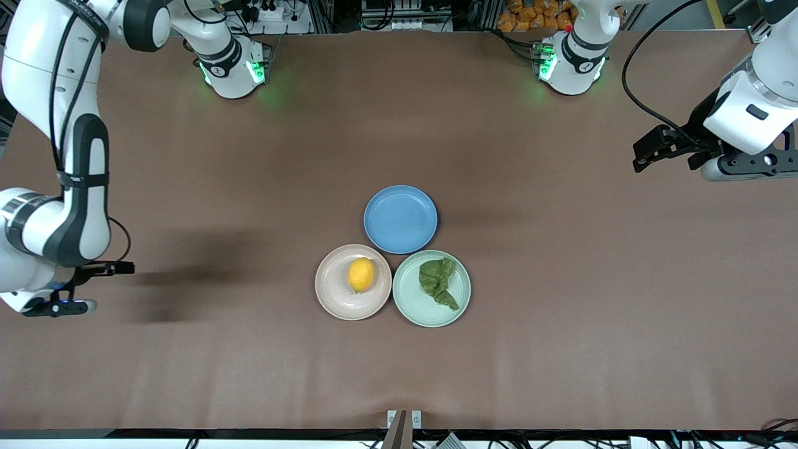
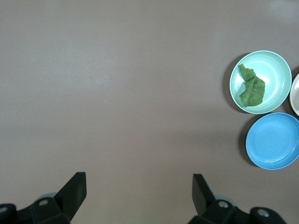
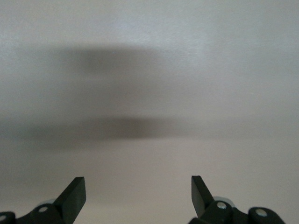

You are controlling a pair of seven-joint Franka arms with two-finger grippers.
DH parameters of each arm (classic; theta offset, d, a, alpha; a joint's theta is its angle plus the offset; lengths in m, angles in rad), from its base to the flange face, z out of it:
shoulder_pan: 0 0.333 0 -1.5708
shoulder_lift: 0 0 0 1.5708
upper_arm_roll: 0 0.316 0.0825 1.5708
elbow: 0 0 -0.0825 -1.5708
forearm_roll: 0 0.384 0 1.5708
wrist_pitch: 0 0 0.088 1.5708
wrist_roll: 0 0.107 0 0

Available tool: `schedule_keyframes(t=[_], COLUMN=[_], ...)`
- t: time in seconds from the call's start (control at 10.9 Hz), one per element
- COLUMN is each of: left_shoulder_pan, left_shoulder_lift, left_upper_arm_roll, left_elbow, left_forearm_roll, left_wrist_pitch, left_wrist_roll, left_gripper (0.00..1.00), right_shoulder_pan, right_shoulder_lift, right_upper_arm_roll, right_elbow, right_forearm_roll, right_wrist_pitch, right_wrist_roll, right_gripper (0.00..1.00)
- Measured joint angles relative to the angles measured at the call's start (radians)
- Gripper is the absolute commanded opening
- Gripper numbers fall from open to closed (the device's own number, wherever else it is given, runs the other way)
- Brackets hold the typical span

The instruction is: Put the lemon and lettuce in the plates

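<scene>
Mint plate (image 1: pixel 431 317): nearest the front camera, level with its beige neighbour and touching it or nearly so; I see the lettuce (image 1: pixel 438 282) lying in it, long axis slanting, pointed end toward the front camera.
Beige-pink plate (image 1: pixel 336 302): beside the mint one, toward the right arm's end of the table; the lemon (image 1: pixel 361 274) sits in it, slightly off centre, long axis roughly pointing away from the front camera.
Blue plate (image 1: pixel 400 219): farther from the front camera, nestled against the other two, nothing in it.
Right gripper (image 1: pixel 93 271): out at its own end of the table over bare brown table (image 1: pixel 561 349), well apart from the plates; fingers spread wide, nothing between them.
Left gripper (image 1: pixel 654 149): over bare cloth at its own end, also well apart from the plates; fingers released and empty. Its wrist view catches the mint plate with the leaf and the blue plate off to one edge.
Key relation: both items lie in plates, away from both sets of fingers; the right arm is nearer the lemon, the left nearer the lettuce.
My read: both placements look finished, so I'd judge no further grasp is needed; the left arm waits, the right is still moving.
</scene>
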Motion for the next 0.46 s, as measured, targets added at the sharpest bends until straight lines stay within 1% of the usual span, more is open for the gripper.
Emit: schedule_keyframes(t=[0.18, 0.46], left_shoulder_pan=[0.000, 0.000], left_shoulder_lift=[0.000, 0.000], left_upper_arm_roll=[0.000, 0.000], left_elbow=[-0.001, -0.008], left_forearm_roll=[0.000, 0.000], left_wrist_pitch=[0.000, 0.001], left_wrist_roll=[0.000, 0.000], left_gripper=[1.00, 1.00], right_shoulder_pan=[0.000, 0.000], right_shoulder_lift=[-0.027, -0.076], right_upper_arm_roll=[-0.014, -0.015], right_elbow=[0.001, 0.017], right_forearm_roll=[0.000, 0.000], right_wrist_pitch=[-0.002, -0.009], right_wrist_roll=[-0.008, -0.010], right_gripper=[1.00, 1.00])
